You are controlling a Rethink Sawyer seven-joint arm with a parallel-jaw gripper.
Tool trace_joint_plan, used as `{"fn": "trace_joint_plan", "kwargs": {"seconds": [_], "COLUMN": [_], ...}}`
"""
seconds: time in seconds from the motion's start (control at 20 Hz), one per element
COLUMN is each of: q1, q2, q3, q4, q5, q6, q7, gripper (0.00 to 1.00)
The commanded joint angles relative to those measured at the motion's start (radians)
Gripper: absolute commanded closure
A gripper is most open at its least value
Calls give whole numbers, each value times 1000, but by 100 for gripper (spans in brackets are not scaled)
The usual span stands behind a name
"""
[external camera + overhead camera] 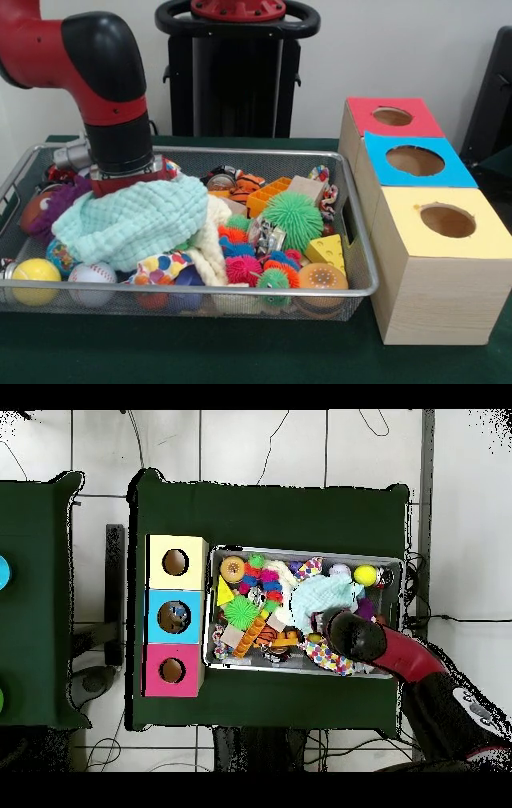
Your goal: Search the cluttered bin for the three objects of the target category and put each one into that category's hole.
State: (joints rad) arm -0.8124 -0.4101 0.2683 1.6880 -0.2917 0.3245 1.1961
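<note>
Right now the red and black arm (108, 88) reaches down into the wire-mesh bin (352, 272), and its gripper (128, 188) is buried behind a mint-green waffle-textured cloth (136, 220), so I cannot tell how its fingers stand. The bin is a shallow rectangular basket of fine silver mesh, and it sits on a dark green tablecloth (240, 356). Just beside the bin stands a row of three wooden boxes, each with a round hole cut in a coloured top: a red box (392, 118), a blue box (416, 160) and a yellow box (444, 232). Inside the bin, the cloth lies heaped at the end farthest from the boxes. At the front wall of the bin rest a smooth yellow ball (34, 278) and a stitched white baseball (92, 282). Toward the box end of the bin sits a spiky green rubber ball (293, 218), with a yellow wedge of holed toy cheese (326, 250) and a rounded burger-like bun (322, 278) below it. Smaller pink, blue and green spiky balls (244, 268) cluster near the middle of the bin, beside an orange moulded plastic tray (266, 196). Which of these belong to the target category cannot be told from the views.
</note>
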Motion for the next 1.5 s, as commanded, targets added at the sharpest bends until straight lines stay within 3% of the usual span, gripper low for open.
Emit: {"fn": "trace_joint_plan", "kwargs": {"seconds": [0.05,0.7,1.05,1.2,1.5], "q1": [21,47,90,100,85], "q2": [-4,-12,-30,-26,-22], "q3": [94,73,49,45,65], "q4": [-260,-309,-385,-409,-395], "q5": [-13,-52,-167,-205,-148], "q6": [-21,50,141,175,287], "q7": [30,4,-70,-61,17], "gripper": [0,0,0,0,0]}}
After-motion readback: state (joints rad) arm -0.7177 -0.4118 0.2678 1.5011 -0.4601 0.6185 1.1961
